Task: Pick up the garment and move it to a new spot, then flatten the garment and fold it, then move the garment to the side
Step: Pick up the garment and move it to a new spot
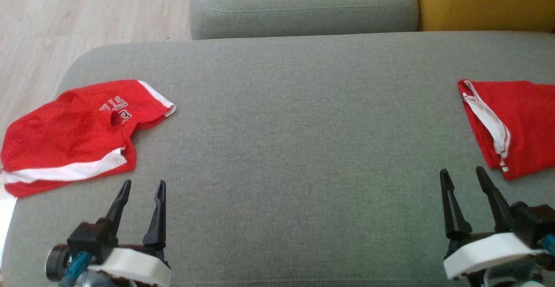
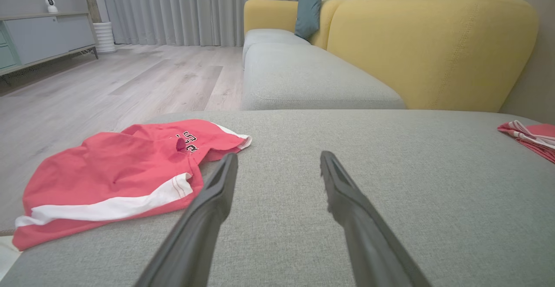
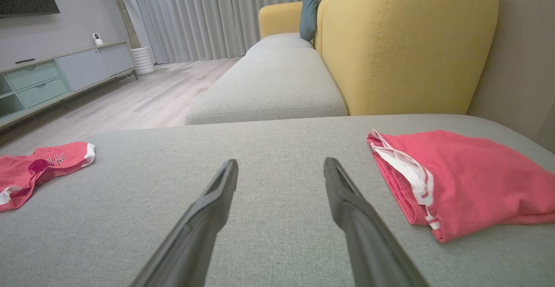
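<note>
The left gripper hovers low over the near left of a grey sofa seat, its two dark fingers spread wide and holding nothing. Its tips point toward a crumpled red garment lying just beyond them at the seat's left end, close to the edge. The garment is mesh with a white stripe and white lettering, bunched and partly folded over itself. The right gripper is likewise wide open and empty, poised over the near right of the seat. Its tips are near a second red garment (this one neatly folded, with white trim along one edge) resting at the far right. That folded piece looks set aside as finished work, so the crumpled one is probably the piece to handle now. The broad bare middle of the seat seems kept free as the spot for flattening and folding. Beyond the seat lie another grey cushion, a yellow backrest and a pale wooden floor.
</note>
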{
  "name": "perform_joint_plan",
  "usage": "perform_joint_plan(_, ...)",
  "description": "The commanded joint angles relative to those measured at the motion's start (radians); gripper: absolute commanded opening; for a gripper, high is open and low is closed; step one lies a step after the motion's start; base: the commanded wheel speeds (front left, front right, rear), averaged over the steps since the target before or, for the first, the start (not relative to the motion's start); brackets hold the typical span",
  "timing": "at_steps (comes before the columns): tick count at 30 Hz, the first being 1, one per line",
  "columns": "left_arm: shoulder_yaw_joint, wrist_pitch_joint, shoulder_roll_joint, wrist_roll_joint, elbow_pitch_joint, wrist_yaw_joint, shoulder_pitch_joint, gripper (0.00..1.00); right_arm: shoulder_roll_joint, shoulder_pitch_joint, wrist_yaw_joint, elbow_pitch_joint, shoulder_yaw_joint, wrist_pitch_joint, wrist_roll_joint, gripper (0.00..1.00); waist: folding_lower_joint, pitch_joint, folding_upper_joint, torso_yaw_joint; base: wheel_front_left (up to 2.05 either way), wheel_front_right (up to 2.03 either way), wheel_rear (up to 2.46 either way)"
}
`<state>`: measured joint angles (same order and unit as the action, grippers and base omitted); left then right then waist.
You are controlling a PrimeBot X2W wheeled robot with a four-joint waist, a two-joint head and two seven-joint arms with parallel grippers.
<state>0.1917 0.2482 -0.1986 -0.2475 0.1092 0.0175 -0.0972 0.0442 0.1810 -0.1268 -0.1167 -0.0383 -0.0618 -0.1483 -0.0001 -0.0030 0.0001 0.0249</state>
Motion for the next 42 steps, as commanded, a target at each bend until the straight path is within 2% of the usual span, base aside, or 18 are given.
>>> perform_joint_plan(1,-0.030,0.006,-0.018,0.007,-0.038,0.005,0.061,1.00,0.006,-0.025,-0.004,-0.041,0.020,0.001,-0.001,1.00,0.0001,0.004,-0.0001,0.007,0.00,0.00,0.00)
perform_joint_plan(6,-0.029,0.007,-0.018,0.004,-0.046,0.002,0.090,1.00,0.006,-0.026,-0.004,-0.063,0.011,-0.008,0.006,1.00,0.0001,0.031,-0.0001,0.070,0.00,0.00,0.00)
perform_joint_plan(10,-0.036,0.011,-0.011,-0.002,-0.030,-0.009,0.138,1.00,0.006,-0.038,-0.004,-0.089,0.013,-0.015,0.016,1.00,0.0001,0.060,-0.0001,0.155,0.00,0.00,0.00)
perform_joint_plan(17,-0.065,0.013,0.024,0.015,-0.028,-0.020,0.202,1.00,0.008,-0.080,-0.004,-0.121,0.042,-0.039,0.033,1.00,0.0001,0.082,-0.0001,0.308,0.00,0.00,0.00)
perform_joint_plan(22,-0.107,0.013,0.057,0.030,-0.049,-0.033,0.208,1.00,0.018,-0.102,-0.004,-0.138,0.065,-0.058,0.038,1.00,0.0001,0.092,-0.0001,0.381,0.00,0.00,0.00)
perform_joint_plan(31,-0.178,0.013,0.096,0.058,-0.056,-0.068,0.209,1.00,0.030,-0.126,-0.004,-0.150,0.074,-0.076,0.038,1.00,0.0001,0.117,-0.0001,0.427,0.00,0.00,0.00)
perform_joint_plan(37,-0.201,0.013,0.117,0.070,-0.047,-0.080,0.239,1.00,0.038,-0.143,-0.004,-0.165,0.069,-0.087,0.042,1.00,0.0001,0.157,-0.0001,0.426,0.00,0.00,0.00)
perform_joint_plan(42,-0.195,0.013,0.134,0.067,0.029,-0.091,0.340,1.00,0.059,-0.175,-0.004,-0.204,0.075,-0.123,0.054,1.00,0.0001,0.247,-0.0001,0.402,0.00,0.00,0.00)
